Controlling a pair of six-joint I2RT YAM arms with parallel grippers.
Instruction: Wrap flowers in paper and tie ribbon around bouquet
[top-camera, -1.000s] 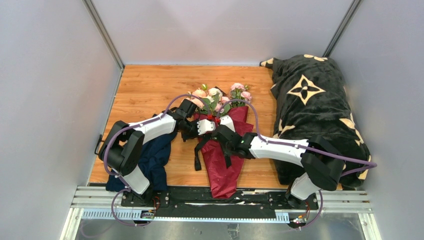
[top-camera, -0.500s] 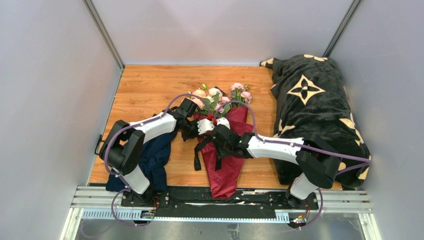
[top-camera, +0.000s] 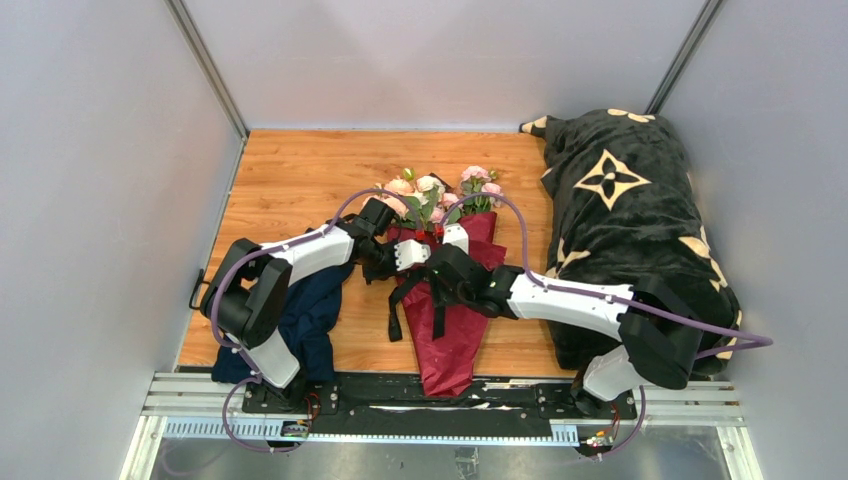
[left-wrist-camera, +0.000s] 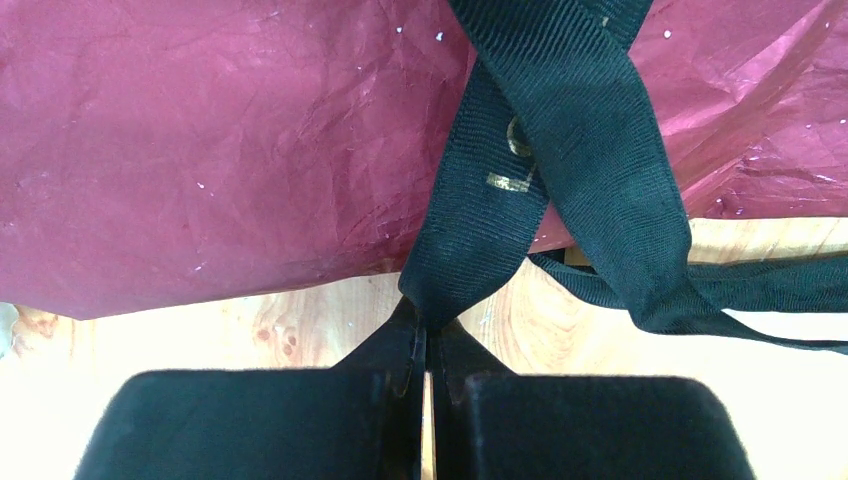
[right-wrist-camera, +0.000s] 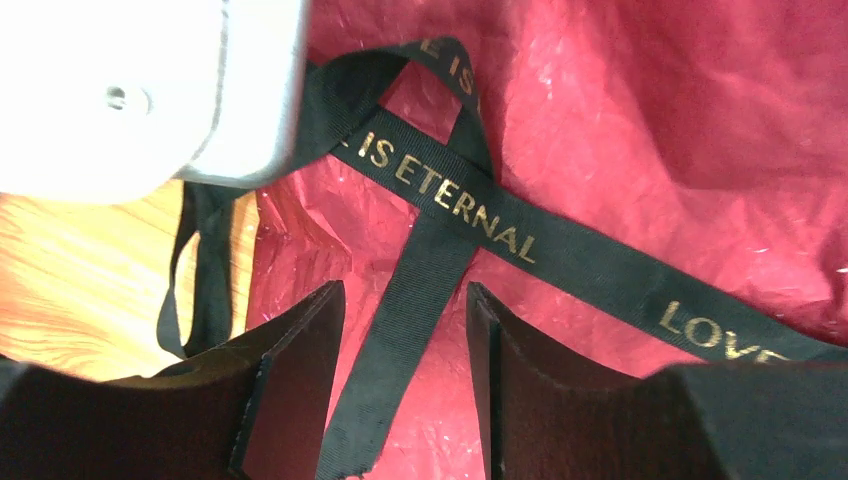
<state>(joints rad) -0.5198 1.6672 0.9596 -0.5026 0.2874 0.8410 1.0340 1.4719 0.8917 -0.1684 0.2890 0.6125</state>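
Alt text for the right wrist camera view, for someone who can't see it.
The right gripper, jaws open, straddles a strand of black ribbon with gold lettering, crossed over crinkly burgundy paper; wooden table shows at left.

The top camera looks down from above and behind the arm bases (top-camera: 270, 392), far enough to take in the whole table (top-camera: 290, 180). Each wrist camera peers past its own fingers (left-wrist-camera: 250, 420) from very close, both steeply down. All three share the ribbon (top-camera: 395, 312) crossing the paper (top-camera: 450, 350).
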